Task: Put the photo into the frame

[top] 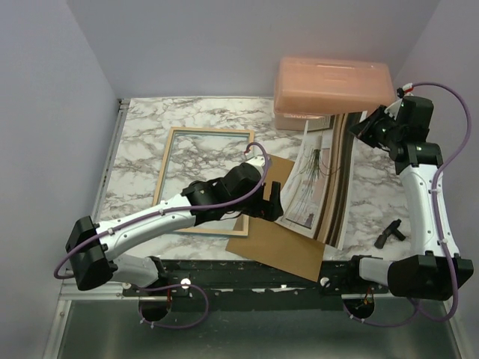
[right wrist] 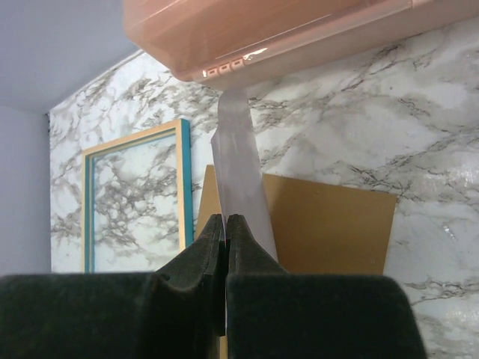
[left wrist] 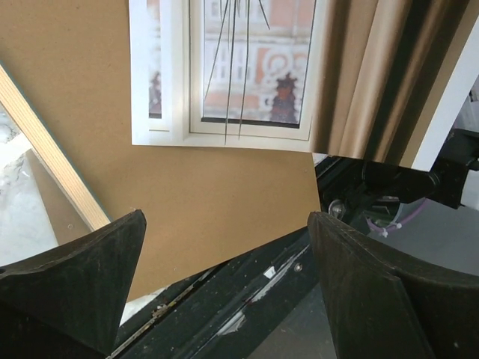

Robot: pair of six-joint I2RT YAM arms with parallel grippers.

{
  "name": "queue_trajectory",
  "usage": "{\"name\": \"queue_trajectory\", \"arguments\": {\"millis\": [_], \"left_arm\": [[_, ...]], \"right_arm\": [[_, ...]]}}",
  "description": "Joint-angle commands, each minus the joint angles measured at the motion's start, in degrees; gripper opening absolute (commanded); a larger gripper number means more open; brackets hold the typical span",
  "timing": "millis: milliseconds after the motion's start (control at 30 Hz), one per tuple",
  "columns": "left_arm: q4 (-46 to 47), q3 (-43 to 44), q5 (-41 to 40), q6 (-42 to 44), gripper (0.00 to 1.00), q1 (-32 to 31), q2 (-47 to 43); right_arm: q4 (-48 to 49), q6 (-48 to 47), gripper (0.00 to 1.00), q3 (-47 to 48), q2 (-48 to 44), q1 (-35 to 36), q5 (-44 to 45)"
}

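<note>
The photo (top: 318,187) shows a spiky plant, window, brown curtains.

Loose items on the white marble-patterned tabletop (top: 142,142)
A peach translucent plastic box (top: 333,86) stands at the far edge. A plain brown hardboard sheet (top: 288,243) lies flat, its near corner overhanging the table edge. A small black object (top: 390,234) lies at right.

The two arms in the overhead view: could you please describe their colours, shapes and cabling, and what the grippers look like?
The left arm and the right arm both have white links between bulky black joint housings. A thin purple cable loops loosely along each one. The left gripper and the right gripper have matte black, wedge-shaped fingers. I can make out no markings.
</note>
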Motion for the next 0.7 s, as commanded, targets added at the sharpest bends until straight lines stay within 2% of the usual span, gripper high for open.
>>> {"name": "queue_trajectory", "arguments": {"millis": [0, 133, 300, 433, 667], "left_arm": [[2.65, -0.75, -0.96, 1.88, 0.95, 0.11, -4.19], [5.32, 0.75, 0.80, 5.50, 0.98, -0.36, -5.81], [1.04, 7.13, -0.61, 8.40, 0.98, -1.06, -2.99], [-0.02, 8.35, -2.11, 9.12, 0.98, -1.27, -2.71], [-1.04, 5.38, -5.86, 8.76, 0.98, -1.30, -5.26]], "right_arm": [[-6.19, 1.06, 0.00, 3.29, -0.17, -0.01, -3.08], [-5.52, 3.85, 0.00, 3.01, -0.84, 0.00, -5.71], [-4.46, 6.85, 0.00, 3.17, -2.21, 0.04, -8.27], [-8.40, 4.42, 0.00, 8.38, -1.72, 0.06, -4.52], [-13.73, 0.37, 0.00, 20.14, -0.73, 0.02, 5.19]]}}
